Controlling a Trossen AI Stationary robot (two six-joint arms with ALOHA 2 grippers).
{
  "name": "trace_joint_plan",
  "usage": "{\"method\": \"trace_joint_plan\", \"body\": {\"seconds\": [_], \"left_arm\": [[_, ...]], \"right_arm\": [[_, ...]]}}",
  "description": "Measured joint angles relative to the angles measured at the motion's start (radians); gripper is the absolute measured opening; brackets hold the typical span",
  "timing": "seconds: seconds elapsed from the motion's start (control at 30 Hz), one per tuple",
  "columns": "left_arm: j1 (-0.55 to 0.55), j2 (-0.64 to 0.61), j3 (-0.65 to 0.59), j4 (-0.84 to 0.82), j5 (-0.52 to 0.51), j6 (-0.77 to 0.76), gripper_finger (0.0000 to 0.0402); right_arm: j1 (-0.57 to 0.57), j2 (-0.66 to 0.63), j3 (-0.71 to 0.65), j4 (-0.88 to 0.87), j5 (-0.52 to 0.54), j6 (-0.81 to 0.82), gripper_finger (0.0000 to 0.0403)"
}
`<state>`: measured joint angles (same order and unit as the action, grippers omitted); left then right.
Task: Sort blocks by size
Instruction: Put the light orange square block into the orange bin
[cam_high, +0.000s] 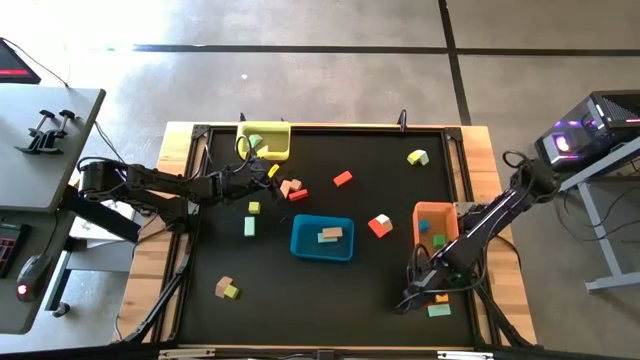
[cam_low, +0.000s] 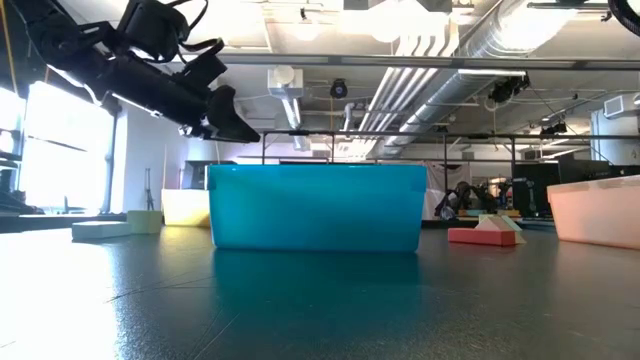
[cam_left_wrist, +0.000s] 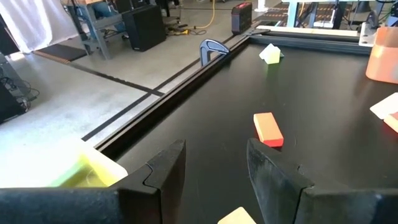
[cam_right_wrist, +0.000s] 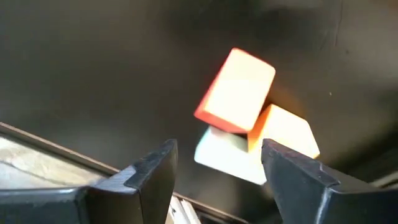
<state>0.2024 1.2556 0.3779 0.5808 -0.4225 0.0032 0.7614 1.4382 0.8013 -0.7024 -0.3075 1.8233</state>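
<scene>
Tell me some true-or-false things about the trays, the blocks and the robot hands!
1. A tan block lies in the blue tray. True.
2. The orange tray sits beside the yellow tray. False: they are on opposite sides of the table.
3. The left hand holds a block. False: it is open and empty.
4. The right hand is open over a small pile of blocks. True.

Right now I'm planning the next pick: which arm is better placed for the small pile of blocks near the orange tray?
The right arm. Its open tool hovers over that pile beside the orange tray. The left tool is far across, by the yellow tray.
</scene>
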Motion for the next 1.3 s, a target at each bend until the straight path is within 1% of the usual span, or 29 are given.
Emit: {"method": "trace_joint_plan", "body": {"seconds": [0.1,0.27,0.37,0.53,0.7,0.83,1.3], "left_arm": [[0.000,0.000,0.000,0.000,0.000,-0.003,0.0156],[0.000,0.000,0.000,0.000,0.000,-0.002,0.0156],[0.000,0.000,0.000,0.000,0.000,-0.003,0.0156],[0.000,0.000,0.000,0.000,0.000,-0.003,0.0156],[0.000,0.000,0.000,0.000,0.000,-0.003,0.0156],[0.000,0.000,0.000,0.000,0.001,-0.003,0.0156],[0.000,0.000,0.000,-0.001,0.001,-0.011,0.0156]], "right_arm": [[0.013,-0.003,0.000,-0.031,-0.060,-0.052,0.0227],[0.071,-0.003,0.000,-0.108,-0.066,-0.136,0.0227],[0.110,-0.003,0.000,-0.122,-0.051,-0.157,0.0227],[0.159,-0.003,0.000,-0.120,0.026,-0.164,0.0227],[0.183,0.000,0.000,-0.120,0.089,-0.164,0.0227],[0.191,0.029,0.001,-0.114,0.090,-0.187,0.0227],[0.191,0.161,0.003,-0.106,0.109,-0.345,0.0226]]}}
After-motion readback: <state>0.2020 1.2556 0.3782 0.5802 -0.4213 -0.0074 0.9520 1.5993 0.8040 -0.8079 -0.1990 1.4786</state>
